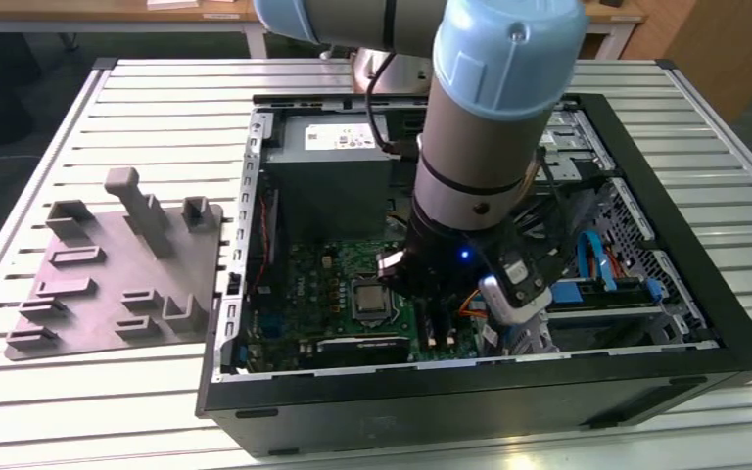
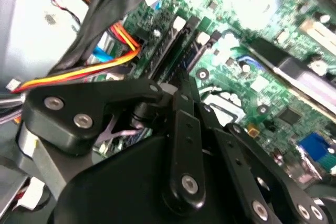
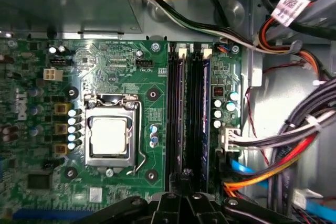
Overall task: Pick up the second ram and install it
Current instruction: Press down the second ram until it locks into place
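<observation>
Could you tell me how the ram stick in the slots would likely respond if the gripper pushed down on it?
The ram looks like a thin, flat board standing on edge in the slots, so it is probably stiff lengthwise but fragile to sideways force. Off-centre pressure from the gripper might tilt it.

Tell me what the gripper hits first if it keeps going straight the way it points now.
Most likely the long black memory slots on the motherboard. The gripper points along them, beside the processor socket. How far above them it sits is unclear.
</observation>
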